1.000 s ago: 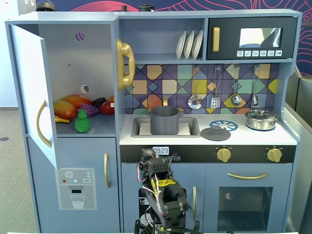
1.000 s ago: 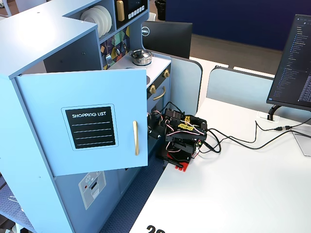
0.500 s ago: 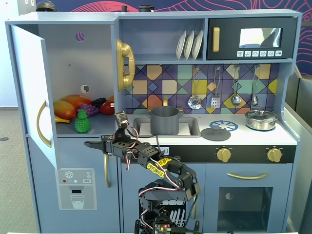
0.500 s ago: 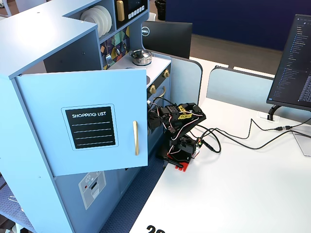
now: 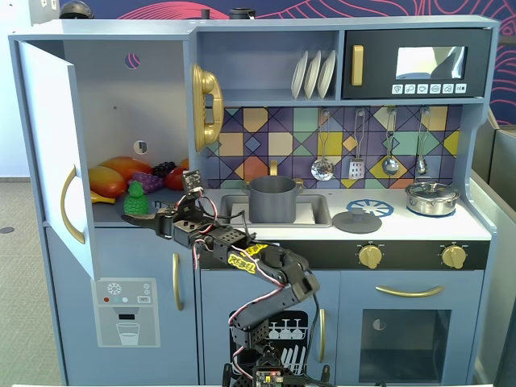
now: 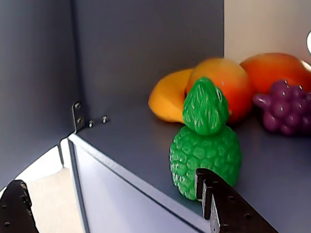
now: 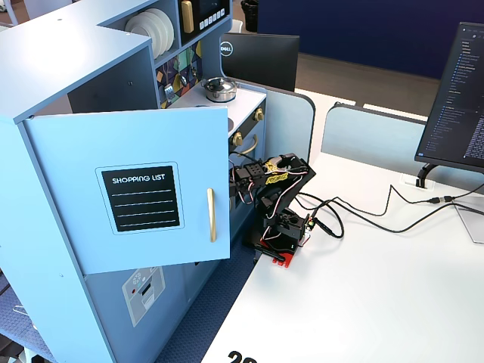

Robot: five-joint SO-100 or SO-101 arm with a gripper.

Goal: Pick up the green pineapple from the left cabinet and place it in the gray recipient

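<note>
Hand [image 6: 116, 204] open, empty, near green pineapple [image 6: 205, 145]

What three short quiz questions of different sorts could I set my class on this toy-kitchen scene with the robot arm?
1. True or false: the pincer already grips the green pineapple.
2. Which holds the pineapple? A) the gray recipient B) the left cabinet C) the silver pot
3. Fill in: in the wrist view, the purple fruit right of the pineapple is a bunch of ____.

Key: 1 false, its fingers are apart; 2 B; 3 grapes.
</note>
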